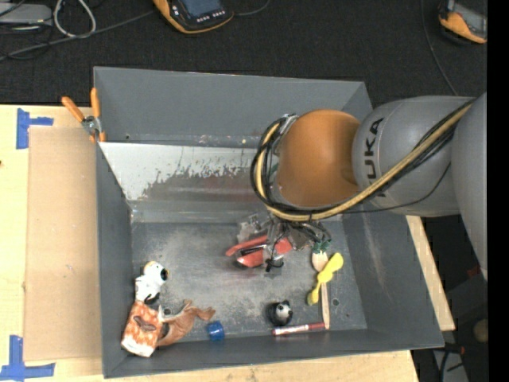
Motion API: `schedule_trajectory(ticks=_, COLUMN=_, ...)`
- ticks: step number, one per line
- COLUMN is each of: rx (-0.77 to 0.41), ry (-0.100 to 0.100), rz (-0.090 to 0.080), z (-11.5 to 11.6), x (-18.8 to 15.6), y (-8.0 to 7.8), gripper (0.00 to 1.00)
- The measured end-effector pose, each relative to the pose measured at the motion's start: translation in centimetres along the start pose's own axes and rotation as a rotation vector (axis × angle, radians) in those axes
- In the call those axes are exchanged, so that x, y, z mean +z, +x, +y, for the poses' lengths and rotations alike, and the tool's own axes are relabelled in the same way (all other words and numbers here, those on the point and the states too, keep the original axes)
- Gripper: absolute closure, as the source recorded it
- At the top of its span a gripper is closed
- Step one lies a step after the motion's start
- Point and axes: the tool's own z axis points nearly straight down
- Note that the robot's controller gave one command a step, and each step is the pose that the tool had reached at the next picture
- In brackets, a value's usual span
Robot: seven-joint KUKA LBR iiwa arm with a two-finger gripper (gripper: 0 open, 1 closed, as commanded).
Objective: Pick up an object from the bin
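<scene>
— Where is your hand?
— My hand [273,253] is low in the grey bin [223,118], just right of the frame's middle, under my orange wrist cover [314,157].
— Wide or narrow?
— I can't tell.
— What is it over?
— A flat red thing [246,253] on the bin floor, right at my hand's left side. Whether I hold it, I can't say.
— And nearby?
— A yellow propeller toy [324,275] lies just to the right. Below are a black ball [280,313] and a red stick [298,329]. A black-and-white figure [151,281] and an orange cloth [147,329] lie at lower left.
</scene>
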Motion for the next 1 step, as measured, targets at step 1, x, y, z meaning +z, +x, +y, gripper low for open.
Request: schedule_trajectory(ticks=1, rx=0.0, ry=0.003, rz=-0.007, z=-0.05, x=-4.99, y=-0.19, gripper=1.0)
